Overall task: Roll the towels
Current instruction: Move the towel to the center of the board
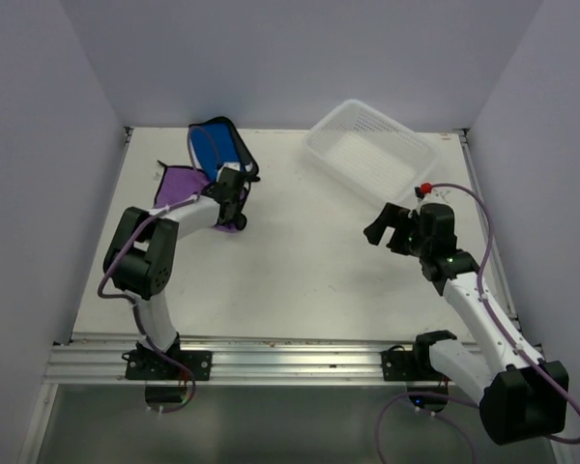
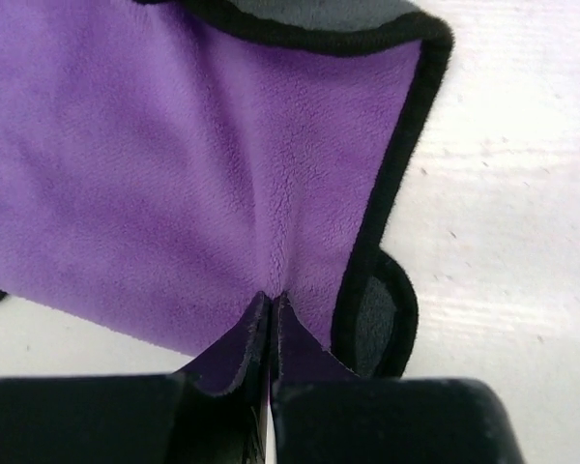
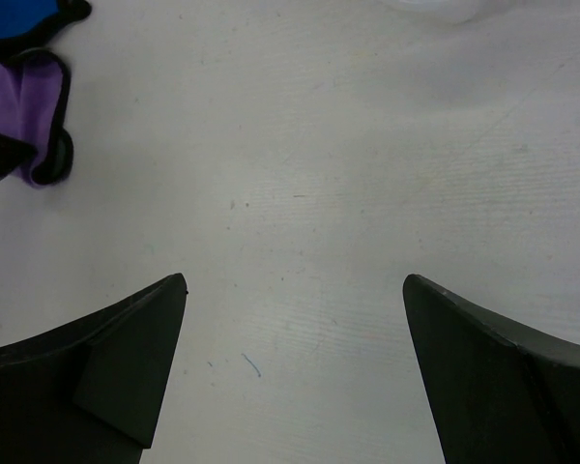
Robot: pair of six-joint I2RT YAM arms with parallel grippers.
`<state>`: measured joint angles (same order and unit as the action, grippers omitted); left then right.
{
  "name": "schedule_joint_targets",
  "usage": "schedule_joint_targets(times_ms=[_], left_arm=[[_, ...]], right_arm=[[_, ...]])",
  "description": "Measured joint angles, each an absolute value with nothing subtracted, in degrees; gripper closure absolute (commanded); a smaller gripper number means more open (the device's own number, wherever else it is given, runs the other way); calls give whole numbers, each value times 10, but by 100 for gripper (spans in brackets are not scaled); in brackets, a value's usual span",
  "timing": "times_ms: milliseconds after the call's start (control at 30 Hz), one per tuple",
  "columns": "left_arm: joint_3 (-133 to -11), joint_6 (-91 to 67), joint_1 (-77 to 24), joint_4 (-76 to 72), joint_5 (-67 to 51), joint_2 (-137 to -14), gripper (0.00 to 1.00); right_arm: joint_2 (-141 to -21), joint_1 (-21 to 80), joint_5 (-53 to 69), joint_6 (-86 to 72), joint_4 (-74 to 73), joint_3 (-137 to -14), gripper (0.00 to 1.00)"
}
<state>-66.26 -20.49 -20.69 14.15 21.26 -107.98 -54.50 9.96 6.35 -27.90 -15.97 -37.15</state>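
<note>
Far left on table (image 1: 300,280), left gripper (image 2: 272,367) clamped on purple towel (image 2: 174,174) edge; right gripper (image 3: 295,280) jaws spread wide

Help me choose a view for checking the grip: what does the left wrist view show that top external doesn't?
Only left wrist: the pinch up close, the left gripper shut on a fold of the purple towel. Only top external: the blue towel, the white basket, the open right gripper. Both: purple towel, left gripper, table.
</note>
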Motion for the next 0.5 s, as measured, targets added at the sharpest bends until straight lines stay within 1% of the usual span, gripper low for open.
schedule_joint_targets(times_ms=[167, 500], left_arm=[[-644, -205, -243, 147, 202, -1023, 100], [-661, -215, -418, 159, 156, -896, 100]], right_arm=[[-541, 102, 104, -285, -146, -371, 1], [-500, 105, 95, -272, -168, -370, 1]])
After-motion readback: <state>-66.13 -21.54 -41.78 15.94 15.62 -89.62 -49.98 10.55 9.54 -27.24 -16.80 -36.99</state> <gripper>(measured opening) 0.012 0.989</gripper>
